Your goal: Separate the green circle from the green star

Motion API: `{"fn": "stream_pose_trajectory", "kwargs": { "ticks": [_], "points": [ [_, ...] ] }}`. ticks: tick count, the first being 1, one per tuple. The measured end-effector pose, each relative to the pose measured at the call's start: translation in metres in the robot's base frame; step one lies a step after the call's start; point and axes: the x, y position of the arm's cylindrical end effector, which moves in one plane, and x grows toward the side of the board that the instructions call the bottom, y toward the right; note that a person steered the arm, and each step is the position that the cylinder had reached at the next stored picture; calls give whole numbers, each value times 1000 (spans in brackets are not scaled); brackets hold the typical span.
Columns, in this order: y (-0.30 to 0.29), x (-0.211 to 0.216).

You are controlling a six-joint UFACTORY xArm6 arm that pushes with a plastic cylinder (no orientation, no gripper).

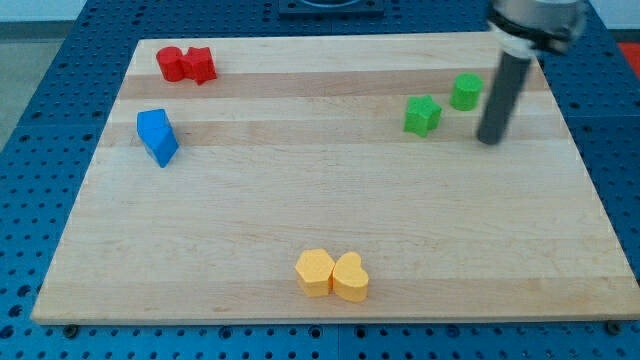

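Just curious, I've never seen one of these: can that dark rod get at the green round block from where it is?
Probably yes: my tip sits just right of the green circle, with bare board between.

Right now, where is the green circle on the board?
The green circle sits near the view's top right of the board, just up and right of the green star, with my tip close by to its lower right.
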Motion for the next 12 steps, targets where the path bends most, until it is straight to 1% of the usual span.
{"fn": "stream_pose_trajectory", "kwargs": {
  "ticks": [1,2,6,7,8,9,10,11,12],
  "points": [
    [45,7],
    [29,-45],
    [-91,-101],
    [-64,-90],
    [-33,-91],
    [-14,-81],
    [-10,-108],
    [-18,-122],
    [-34,-122]
  ]
}}
